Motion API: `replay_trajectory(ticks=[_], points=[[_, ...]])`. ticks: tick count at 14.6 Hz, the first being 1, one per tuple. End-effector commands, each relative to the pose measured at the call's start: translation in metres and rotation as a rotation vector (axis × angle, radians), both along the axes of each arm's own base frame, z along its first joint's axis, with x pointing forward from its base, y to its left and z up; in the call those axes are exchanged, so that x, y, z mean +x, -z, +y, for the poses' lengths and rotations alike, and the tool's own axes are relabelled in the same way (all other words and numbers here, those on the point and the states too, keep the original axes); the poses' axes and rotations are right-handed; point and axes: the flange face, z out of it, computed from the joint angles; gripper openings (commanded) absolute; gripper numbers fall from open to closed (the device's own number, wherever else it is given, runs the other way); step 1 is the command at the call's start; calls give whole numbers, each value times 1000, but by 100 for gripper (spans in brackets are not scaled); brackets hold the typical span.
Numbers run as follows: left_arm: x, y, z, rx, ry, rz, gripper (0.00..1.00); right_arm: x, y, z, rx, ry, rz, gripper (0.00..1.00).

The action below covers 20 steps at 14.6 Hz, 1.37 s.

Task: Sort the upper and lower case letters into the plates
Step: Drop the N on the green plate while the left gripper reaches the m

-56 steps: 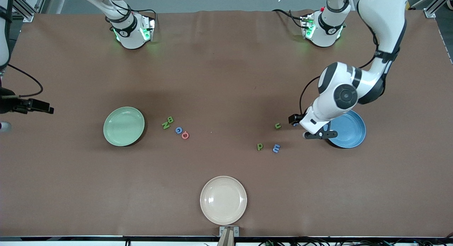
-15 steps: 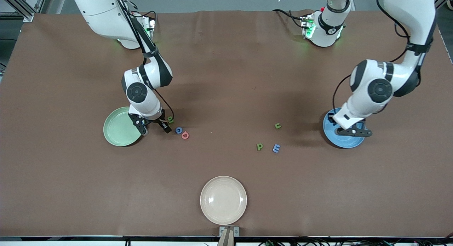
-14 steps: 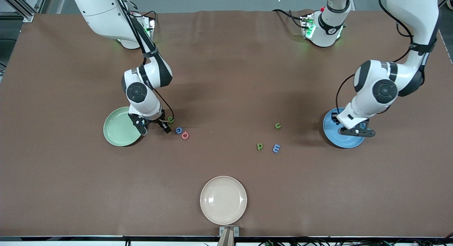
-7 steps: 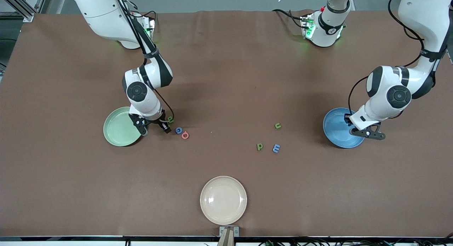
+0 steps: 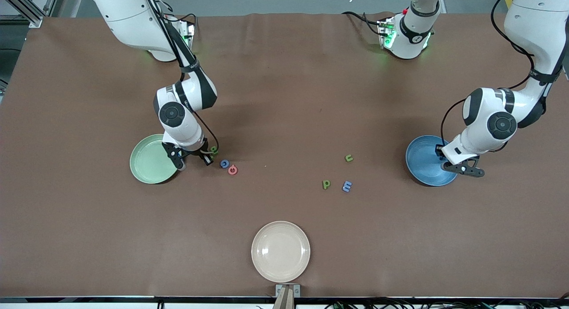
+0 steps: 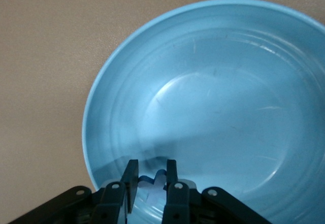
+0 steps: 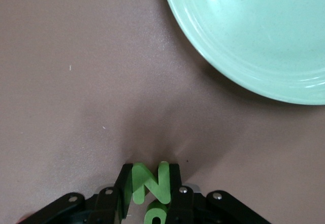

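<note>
My right gripper is down at the table beside the pale green plate, shut on a green letter N. A second green letter lies right against it. A blue letter and a red letter lie just past that gripper. My left gripper hangs over the bright blue plate, shut on a blue letter. Two green letters and a blue one lie mid-table.
A cream-beige plate sits near the table's front edge, at the middle. Both arm bases stand along the back of the brown table.
My right gripper has closed on the green N after coming down to it. The left arm has carried the blue letter across the blue plate toward the left arm's end of the table.
</note>
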Motion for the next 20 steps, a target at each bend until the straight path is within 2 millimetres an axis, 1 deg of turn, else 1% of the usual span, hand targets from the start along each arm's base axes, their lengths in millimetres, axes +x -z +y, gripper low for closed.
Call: replay_trajectory(ticks=[1, 2, 3, 4, 5, 6, 7, 8, 9, 11, 12, 13, 16, 19, 20], points=[[-1, -2, 2, 2, 31, -11, 32, 0, -5, -1, 1, -4, -8, 0], [0, -3, 2, 2, 38, -13, 52, 4, -16, -5, 5, -12, -13, 0], [1, -7, 2, 5, 47, -18, 77, 11, -33, -12, 6, -8, -3, 0], [3, -11, 0, 8, 51, -21, 92, 18, -49, -19, 6, -11, 7, 0], [6, -19, -12, 5, 69, -31, 99, 23, -65, -26, 7, -35, 20, 0], [8, -25, -20, 0, 71, -40, 99, 27, -81, -41, 8, -64, 31, 0], [9, -31, -32, -5, 79, -42, 99, 29, -91, -59, 10, -91, 40, 0], [15, -43, -45, -5, 90, -54, 99, 29, -97, -78, 12, -132, 47, 0], [19, -50, -59, -6, 79, -48, 99, 25, -95, -105, 14, -182, 54, 0], [32, -71, -97, -25, 6, -58, 99, 21, -87, -157, 16, -276, 65, 0], [37, -78, -116, -32, -26, -70, 99, 20, -81, -177, 17, -294, 75, 0], [44, -81, -139, -49, -58, -87, 99, 17, -76, -185, 17, -300, 78, 0], [63, -76, -208, -94, -98, -112, 99, 5, -59, -192, 15, -329, 70, 0], [72, -74, -259, -136, -43, -125, 99, 3, -48, -191, 13, -335, 77, 1], [77, -64, -272, -147, -25, -123, 100, 2, -43, -190, 13, -338, 87, 2]])
